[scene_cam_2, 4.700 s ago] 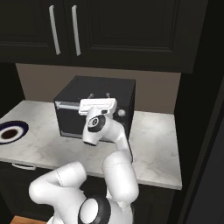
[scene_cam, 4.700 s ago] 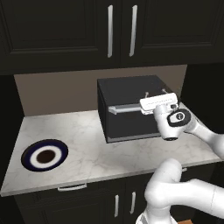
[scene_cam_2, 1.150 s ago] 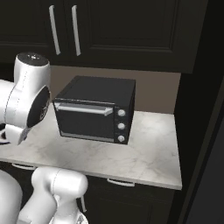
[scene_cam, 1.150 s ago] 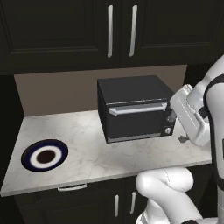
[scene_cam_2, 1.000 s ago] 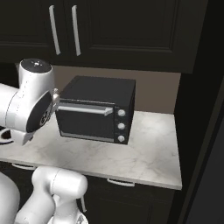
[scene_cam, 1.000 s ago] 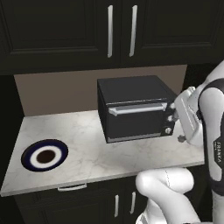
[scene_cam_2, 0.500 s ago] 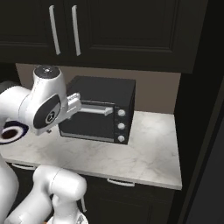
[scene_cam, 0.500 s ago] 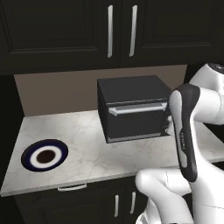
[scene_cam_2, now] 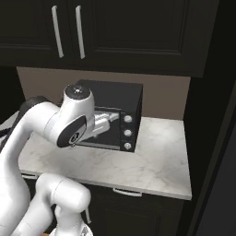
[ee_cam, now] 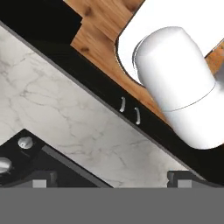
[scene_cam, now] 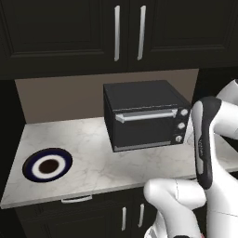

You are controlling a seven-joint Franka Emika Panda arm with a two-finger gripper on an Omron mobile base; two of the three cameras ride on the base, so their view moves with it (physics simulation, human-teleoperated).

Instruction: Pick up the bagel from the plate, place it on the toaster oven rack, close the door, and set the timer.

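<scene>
Quickly: compared with half a second before, the arm (scene_cam: 203, 139) had swung further across. In the left base view its forearm stood near-upright just right of the toaster oven (scene_cam: 139, 95), near the camera, while in the right base view its big joint covered the left part of the oven front. Several seconds earlier the hand had been up at the silver bar handle (scene_cam: 146, 115); at this moment it was off the handle. In the right base view the hand sat low in front of the oven, beside the knobs (scene_cam_2: 126, 132). The door (scene_cam: 145, 134) was shut, upright against the oven, same as in the earlier frames. The plate (scene_cam: 29, 160) lay unmoved at the near left of the marble counter (scene_cam: 93, 148), well apart from the oven; whether the bagel was on it I could not tell. In the hand view the gripper (ee_cam: 109, 180) pointed down at the counter by the oven's knob corner, fingertips (ee_cam: 40, 182) spread wide with nothing between them, so released and holding nothing.
</scene>
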